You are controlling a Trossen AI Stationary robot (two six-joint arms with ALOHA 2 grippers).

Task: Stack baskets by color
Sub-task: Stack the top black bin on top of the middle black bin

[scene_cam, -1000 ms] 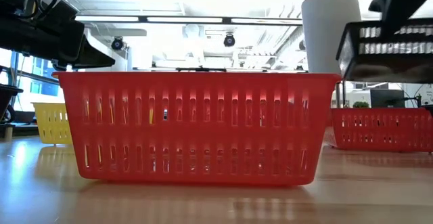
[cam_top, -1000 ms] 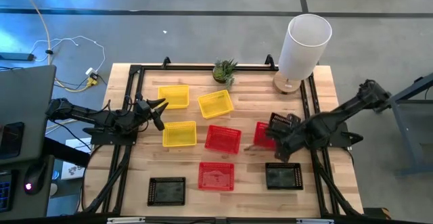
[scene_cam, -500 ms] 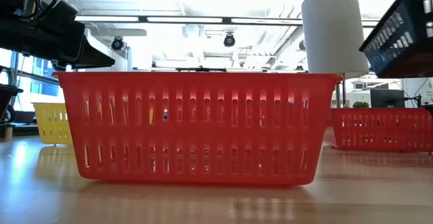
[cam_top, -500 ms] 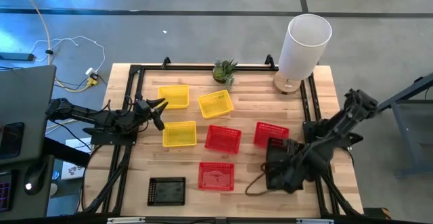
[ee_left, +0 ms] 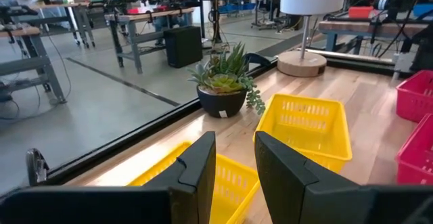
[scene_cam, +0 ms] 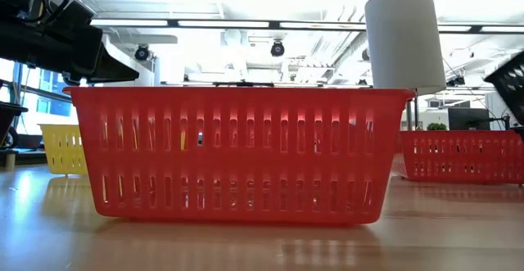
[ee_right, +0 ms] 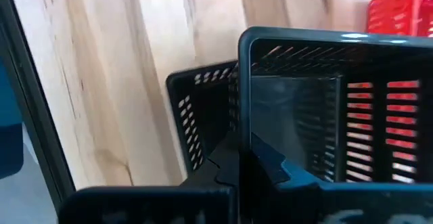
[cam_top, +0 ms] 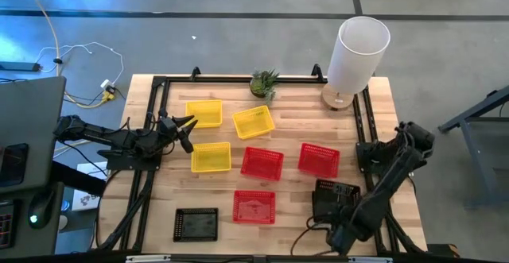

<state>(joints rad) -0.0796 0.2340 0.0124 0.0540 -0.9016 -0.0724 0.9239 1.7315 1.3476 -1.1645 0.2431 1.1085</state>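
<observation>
Two black baskets point(cam_top: 334, 200) near right; my right gripper point(ee_right: 233, 160) clamps upper one's thin rim (light, stiff mesh); left gripper point(cam_top: 184, 133) open, idle.

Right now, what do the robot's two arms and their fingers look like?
Both arms are dark, almost black, built of jointed segments. The left arm ends in two flat, blocky dark fingers. The right arm has the same dark finish. Pale markings are visible on the right gripper.
</observation>
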